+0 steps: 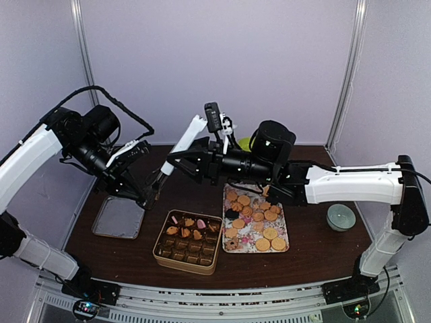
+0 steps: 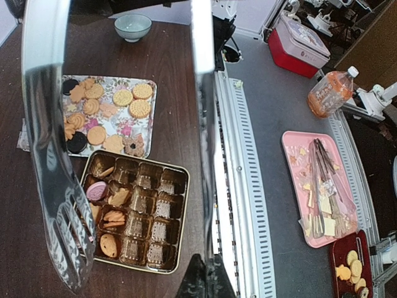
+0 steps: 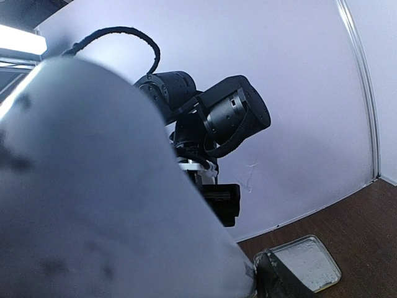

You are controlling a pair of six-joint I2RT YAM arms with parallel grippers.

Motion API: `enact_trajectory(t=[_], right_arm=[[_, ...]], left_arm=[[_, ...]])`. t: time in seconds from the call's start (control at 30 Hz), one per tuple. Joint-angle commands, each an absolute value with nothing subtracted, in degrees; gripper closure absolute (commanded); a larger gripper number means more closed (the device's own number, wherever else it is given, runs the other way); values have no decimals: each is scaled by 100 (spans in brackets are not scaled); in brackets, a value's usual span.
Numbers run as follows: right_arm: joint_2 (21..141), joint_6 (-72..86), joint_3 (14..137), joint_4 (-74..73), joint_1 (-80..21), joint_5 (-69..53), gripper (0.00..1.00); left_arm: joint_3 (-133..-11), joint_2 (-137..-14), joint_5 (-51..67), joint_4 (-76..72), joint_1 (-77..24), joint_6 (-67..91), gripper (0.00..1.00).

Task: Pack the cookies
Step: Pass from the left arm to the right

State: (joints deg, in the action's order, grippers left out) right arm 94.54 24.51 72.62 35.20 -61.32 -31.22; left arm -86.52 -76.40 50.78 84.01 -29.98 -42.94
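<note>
From above, most of the cookies [image 1: 262, 243] lie on a floral tray [image 1: 227, 247] at the middle of the dark bench [image 1: 310, 242]. A few more sit in the plastic compartments of a gold tin [image 1: 185, 264] just left of it. The tin's lid [image 1: 119, 217] lies further left and a grey bowl [image 1: 341, 217] stands to the right. The left pincer [image 1: 149, 195] hangs above the lid, meeting the lower end of a pale slotted utensil [image 1: 182, 145]. The right pincer [image 1: 176, 161] reaches across to that utensil. The left wrist view shows the shiny slotted blade and a narrow strip crossing over tray and tin, with the left pincer pressed together on it. In the right wrist view a white blur fills the foreground, and the right pincer is partly open.
</note>
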Motion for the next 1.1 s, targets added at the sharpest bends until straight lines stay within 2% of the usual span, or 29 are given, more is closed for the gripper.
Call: enact_trajectory(t=[0.0, 0.17, 0.4, 0.5, 0.73, 1.07], right_arm=[[9234, 2198, 7633, 2921, -6143, -3178, 45], [9227, 2263, 7836, 2337, -5987, -3820, 43], [8904, 1773, 7717, 1748, -5931, -3678, 23], [8778, 1671, 7705, 1657, -5893, -3508, 19], [8800, 1662, 7867, 1543, -5825, -3658, 19], [9150, 1336, 8472, 545, -5830, -4258, 35]], left_arm=[[-8631, -7629, 5193, 8313, -2962, -4363, 100], [-8617, -7629, 5098, 8391, -2964, -4442, 100], [-8543, -7629, 5082, 8394, -2964, -4482, 100], [-8542, -7629, 5087, 8394, -2964, -4490, 100], [-8511, -7604, 5063, 8411, -2962, -4518, 100], [-8525, -7706, 4985, 8654, -2967, -4736, 100]])
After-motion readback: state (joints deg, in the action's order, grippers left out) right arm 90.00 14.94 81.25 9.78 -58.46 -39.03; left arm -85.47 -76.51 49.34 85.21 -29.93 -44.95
